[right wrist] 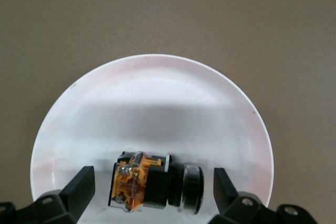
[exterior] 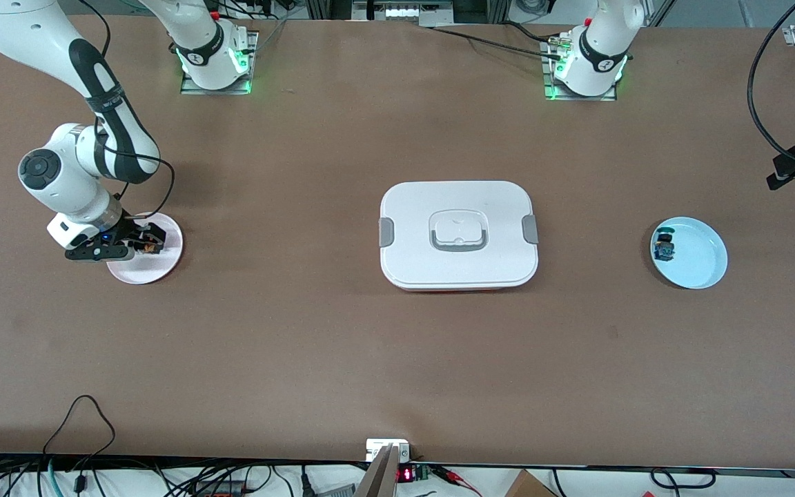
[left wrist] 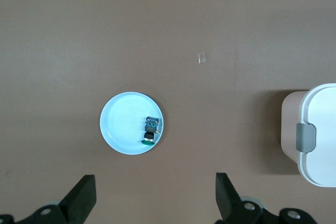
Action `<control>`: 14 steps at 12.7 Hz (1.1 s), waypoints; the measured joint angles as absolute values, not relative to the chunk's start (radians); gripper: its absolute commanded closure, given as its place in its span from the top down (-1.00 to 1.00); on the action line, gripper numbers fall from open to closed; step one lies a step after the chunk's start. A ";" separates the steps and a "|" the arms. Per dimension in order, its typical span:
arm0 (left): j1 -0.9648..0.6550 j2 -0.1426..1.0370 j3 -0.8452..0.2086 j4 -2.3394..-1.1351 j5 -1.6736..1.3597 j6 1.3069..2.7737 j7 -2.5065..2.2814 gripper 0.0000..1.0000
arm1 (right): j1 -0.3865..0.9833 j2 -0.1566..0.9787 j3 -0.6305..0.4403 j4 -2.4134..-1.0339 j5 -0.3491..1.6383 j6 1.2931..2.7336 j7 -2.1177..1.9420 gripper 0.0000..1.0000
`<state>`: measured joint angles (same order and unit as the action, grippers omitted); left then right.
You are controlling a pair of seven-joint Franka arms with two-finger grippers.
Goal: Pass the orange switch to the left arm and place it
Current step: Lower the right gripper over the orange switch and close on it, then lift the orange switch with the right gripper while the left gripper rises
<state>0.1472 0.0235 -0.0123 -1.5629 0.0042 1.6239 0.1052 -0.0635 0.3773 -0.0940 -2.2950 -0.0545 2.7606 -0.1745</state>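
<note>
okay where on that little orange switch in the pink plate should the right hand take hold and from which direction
Grip the small black-and-orange switch by its two ends, coming straight down from above. It lies on its side in the round pink plate, and the right hand already hangs over it, fingers open on either side of its length. Closing there should pinch it end to end.

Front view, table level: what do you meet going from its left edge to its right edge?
Right gripper over the pink plate with the orange switch → white box → blue plate holding the blue-and-green component.
</note>
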 measured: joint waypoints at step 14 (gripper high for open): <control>0.141 0.033 -0.032 -1.534 0.049 1.624 0.105 1.00 | -0.076 0.401 -0.094 -2.295 -0.048 2.762 -0.148 0.25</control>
